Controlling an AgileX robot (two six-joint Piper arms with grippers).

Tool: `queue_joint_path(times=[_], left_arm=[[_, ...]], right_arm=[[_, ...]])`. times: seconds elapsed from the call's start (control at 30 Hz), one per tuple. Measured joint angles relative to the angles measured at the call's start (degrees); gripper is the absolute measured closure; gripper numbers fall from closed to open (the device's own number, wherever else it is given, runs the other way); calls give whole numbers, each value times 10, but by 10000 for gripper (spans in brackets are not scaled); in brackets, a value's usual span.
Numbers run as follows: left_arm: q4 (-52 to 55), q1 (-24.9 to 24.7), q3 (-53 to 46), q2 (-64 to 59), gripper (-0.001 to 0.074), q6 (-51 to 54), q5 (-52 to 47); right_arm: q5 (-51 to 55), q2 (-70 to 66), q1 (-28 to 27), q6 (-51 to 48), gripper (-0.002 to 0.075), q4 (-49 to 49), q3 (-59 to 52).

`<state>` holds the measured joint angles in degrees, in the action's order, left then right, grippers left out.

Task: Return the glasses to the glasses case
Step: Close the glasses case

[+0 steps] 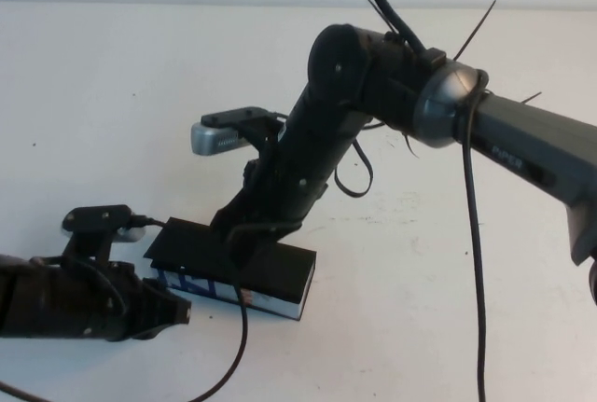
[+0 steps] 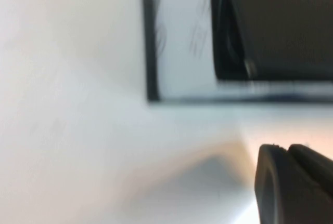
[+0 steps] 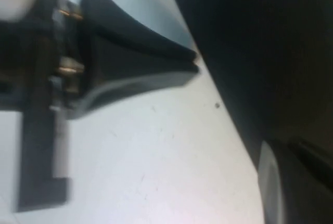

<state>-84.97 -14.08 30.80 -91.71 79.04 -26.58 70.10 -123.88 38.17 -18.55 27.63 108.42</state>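
Lower centre of the frame: my right gripper (image 1: 244, 251) presses on the glasses case (image 1: 280, 276); its grip I cannot tell.
Left gripper (image 1: 177, 313) at lower left beside the case, grip unclear; I judge closing the lid is next.

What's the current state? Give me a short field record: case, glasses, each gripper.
case: glasses case on the white table, lid looks down, printed side facing the robot
glasses: not visible
right gripper: right gripper down on top of the case, fingers together in the right wrist view
left gripper: left gripper low beside the case's left end
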Motion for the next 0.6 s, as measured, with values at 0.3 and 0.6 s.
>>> queue_joint_path(times=[0.3, 0.6], left_arm=[[259, 0, -18, 166, 738, -270, -20], [287, 0, -20, 380, 738, -309, -51]], right_arm=[[0, 0, 1, 0, 737, -3, -36], [-3, 0, 1, 0, 737, -4, -61]])
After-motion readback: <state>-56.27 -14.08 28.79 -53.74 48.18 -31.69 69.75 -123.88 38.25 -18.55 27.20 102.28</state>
